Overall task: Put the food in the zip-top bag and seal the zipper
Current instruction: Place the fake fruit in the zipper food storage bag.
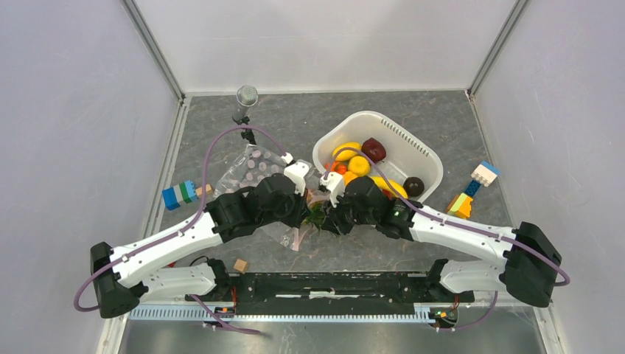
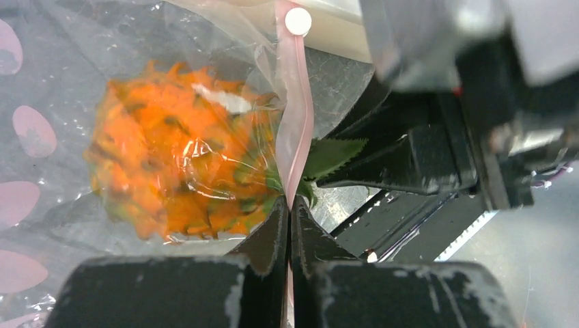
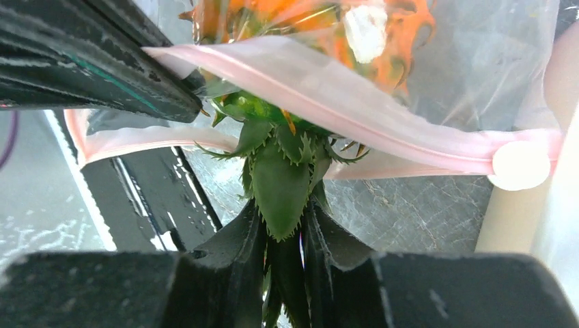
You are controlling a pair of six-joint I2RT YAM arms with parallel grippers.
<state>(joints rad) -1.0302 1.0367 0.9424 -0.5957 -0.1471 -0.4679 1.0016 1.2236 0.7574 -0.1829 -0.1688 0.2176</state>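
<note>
An orange toy fruit (image 2: 177, 178) lies inside the clear, pink-dotted zip-top bag (image 1: 254, 166), and its green leafy top (image 3: 280, 184) sticks out through the mouth. My right gripper (image 3: 283, 232) is shut on that leafy top. My left gripper (image 2: 290, 212) is shut on the pink zipper (image 2: 295, 116) right beside the leaves. The zipper (image 3: 355, 96) gapes around the leaves, with its white slider (image 3: 520, 164) at the far end. In the top view both grippers (image 1: 308, 212) (image 1: 329, 217) meet mid-table at the bag's near edge. More food, a lemon (image 1: 359, 165) and a maroon piece (image 1: 374, 149), sits apart.
The lemon and maroon piece lie in a white tub (image 1: 420, 158) right of the bag, with other toy fruits. Block stacks stand at the left (image 1: 180, 193) and right (image 1: 472, 188). A grey microphone-like post (image 1: 246, 99) is at the back, and a small wooden cube (image 1: 239, 265) lies near the bases.
</note>
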